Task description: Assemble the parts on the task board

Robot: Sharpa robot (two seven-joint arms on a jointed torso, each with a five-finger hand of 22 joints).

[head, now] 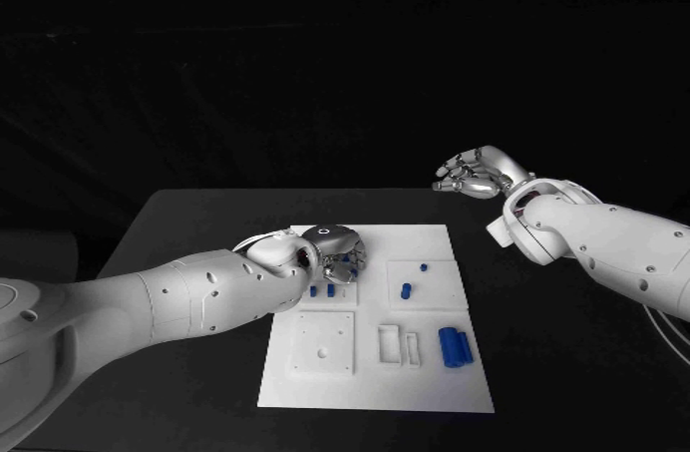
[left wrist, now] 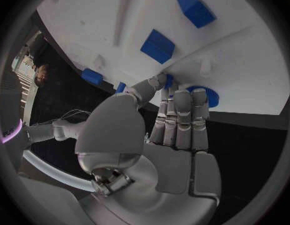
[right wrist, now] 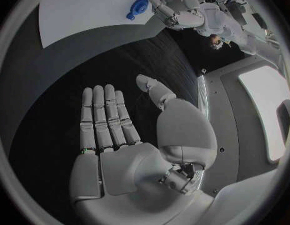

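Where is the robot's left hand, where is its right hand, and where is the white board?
left hand [left wrist: 164, 135]: left wrist view, on the fingers.
right hand [head: 478, 171]: head view, on its middle.
task board [head: 377, 390]: head view, bare near edge.

Black table [head: 187, 223]; dark backdrop behind; room dim.

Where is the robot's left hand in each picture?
Head view: left hand over the task board, near its far left corner.
Left wrist view: in the middle, fingertips by a round blue part.
Right wrist view: near the rim, beside that part.
Shared landmark: task board.
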